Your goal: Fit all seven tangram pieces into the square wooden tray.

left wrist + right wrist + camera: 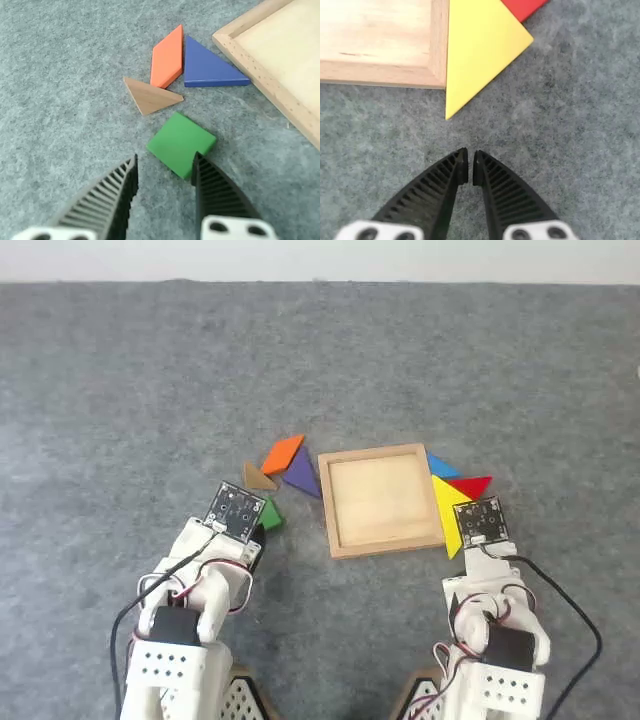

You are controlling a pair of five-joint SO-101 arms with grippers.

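The square wooden tray (381, 538) lies mid-table with nothing in it. Left of it lie an orange parallelogram (283, 453), a purple triangle (301, 473), a wooden triangle (259, 478) and a green square (270, 514). At its right side lie a yellow triangle (447, 510), a red triangle (470, 485) and a blue piece (441, 466). My left gripper (165, 172) is open, its fingertips just short of the green square (181, 144). My right gripper (470, 162) is shut on nothing, a little short of the yellow triangle's (477, 47) tip beside the tray corner (436, 70).
Grey carpet covers the table. Both arm bases (180, 670) stand at the near edge. Open carpet stretches beyond the tray and to both sides.
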